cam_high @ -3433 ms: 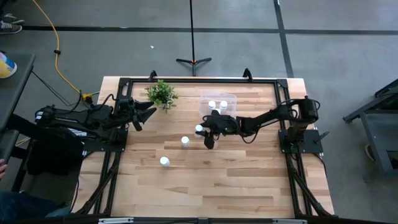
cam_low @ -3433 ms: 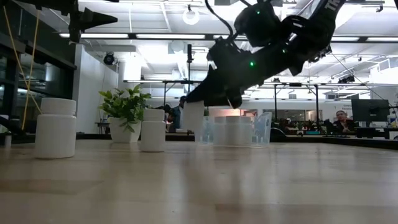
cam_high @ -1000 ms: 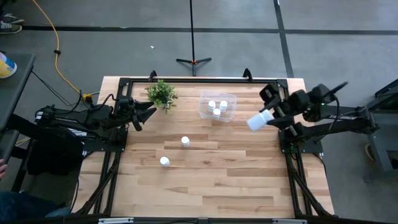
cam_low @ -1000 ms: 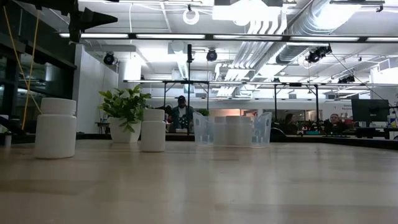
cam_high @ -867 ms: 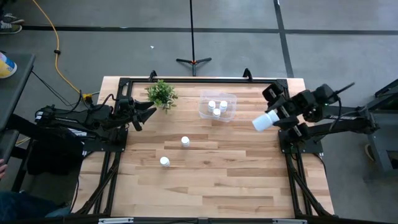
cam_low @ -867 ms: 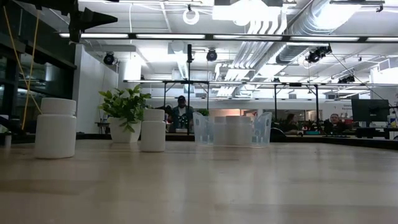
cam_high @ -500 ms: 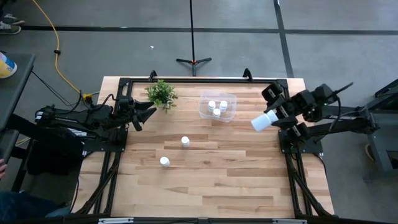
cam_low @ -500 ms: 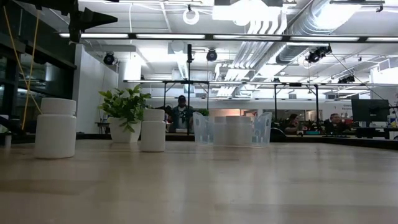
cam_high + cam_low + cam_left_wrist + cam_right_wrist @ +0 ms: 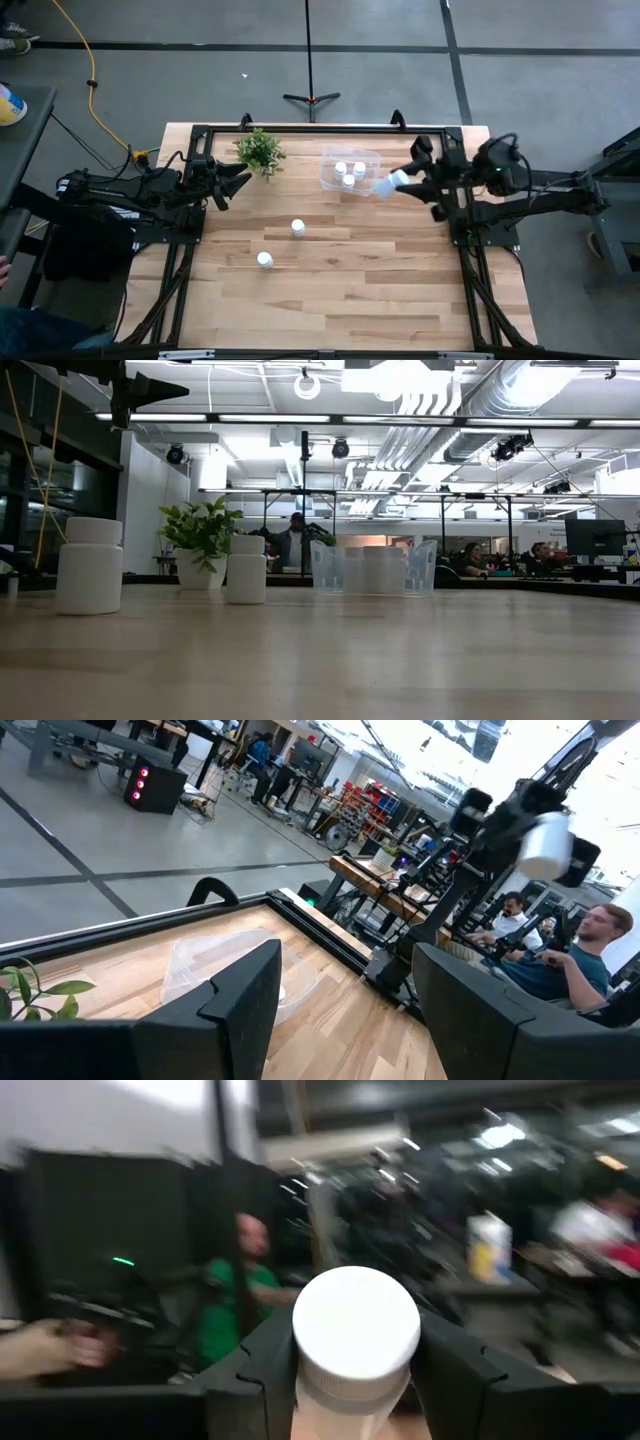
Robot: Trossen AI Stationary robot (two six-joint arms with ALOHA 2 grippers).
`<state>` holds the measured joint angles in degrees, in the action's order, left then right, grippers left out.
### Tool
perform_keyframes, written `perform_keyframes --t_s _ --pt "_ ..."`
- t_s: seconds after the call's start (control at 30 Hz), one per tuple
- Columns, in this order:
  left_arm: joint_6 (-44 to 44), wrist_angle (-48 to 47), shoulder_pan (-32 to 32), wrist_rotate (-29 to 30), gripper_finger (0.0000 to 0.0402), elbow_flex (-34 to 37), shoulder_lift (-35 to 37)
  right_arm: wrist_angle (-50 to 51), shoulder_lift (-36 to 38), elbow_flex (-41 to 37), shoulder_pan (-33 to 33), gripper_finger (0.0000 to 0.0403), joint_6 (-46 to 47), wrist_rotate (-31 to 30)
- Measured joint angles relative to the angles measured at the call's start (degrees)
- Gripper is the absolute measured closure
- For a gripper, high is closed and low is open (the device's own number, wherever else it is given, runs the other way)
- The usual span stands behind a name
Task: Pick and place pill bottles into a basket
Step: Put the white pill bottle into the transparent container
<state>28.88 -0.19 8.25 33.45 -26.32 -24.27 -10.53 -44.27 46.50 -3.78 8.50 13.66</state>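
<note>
Bottle [image 9: 355,1338] in right claw [image 9: 356,1380]

open wood right of two bottles [image 9: 297,227] | plant [image 9: 260,150] beside basket [image 9: 371,158]

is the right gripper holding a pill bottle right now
Yes: in the right wrist view the right gripper has its two dark fingers clamped on either side of a white-capped pill bottle.
</note>
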Motion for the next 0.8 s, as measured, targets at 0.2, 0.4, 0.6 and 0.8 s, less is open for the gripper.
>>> perform_keyframes --t_s 0.2,0.4,0.6,0.8 --pt "0.02 -0.01 0.01 0.01 0.0142 0.01 0.01 8.69 -0.04 0.00 0.03 0.0249 -2.27 -15.53" --pt "0.00 0.00 0.01 0.02 0.0142 0.02 0.00 12.20 -0.07 0.00 0.03 0.0253 -4.73 -28.81" --pt "0.00 0.00 0.02 0.00 0.0142 0.01 0.02 14.59 -0.26 0.00 0.03 0.0249 -6.26 -41.41" --pt "0.00 0.00 0.02 0.02 0.0142 0.02 0.00 16.27 -1.35 0.00 0.03 0.0253 -8.03 -52.75"
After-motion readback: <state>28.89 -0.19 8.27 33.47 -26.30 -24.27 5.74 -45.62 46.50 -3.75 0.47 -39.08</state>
